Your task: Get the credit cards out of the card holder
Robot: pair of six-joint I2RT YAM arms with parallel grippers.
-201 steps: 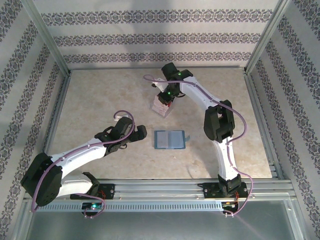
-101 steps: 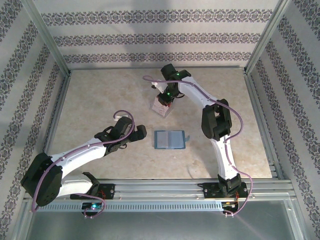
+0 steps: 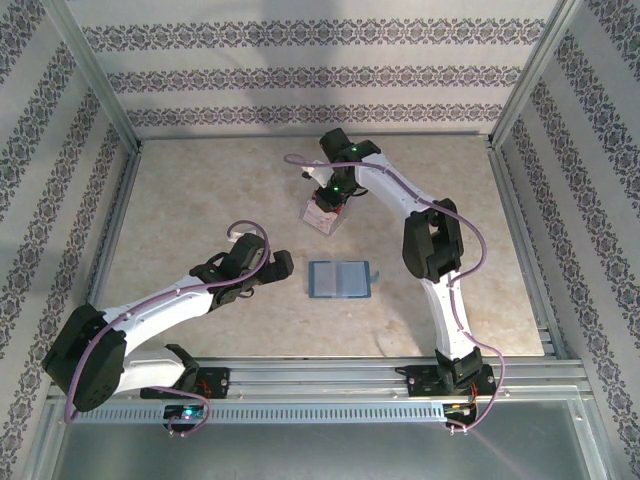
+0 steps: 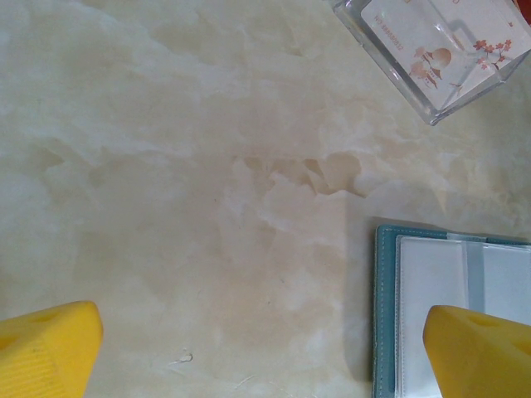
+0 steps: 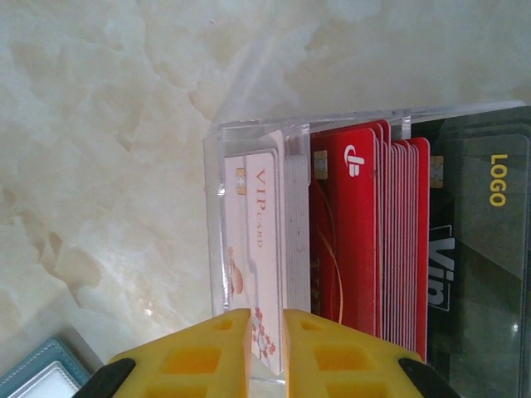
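Your left gripper is spread wide, just left of the card holder, which lies open and flat on the table. Your right gripper is over the clear box. Its jaws stand nearly together either side of a pale card, but I cannot tell whether they pinch it.

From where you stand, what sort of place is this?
Probably a robot test booth rather than a home: a left arm and a right arm bolted to a metal rail, and a marble-look table boxed in by metal posts and wallpapered panels.
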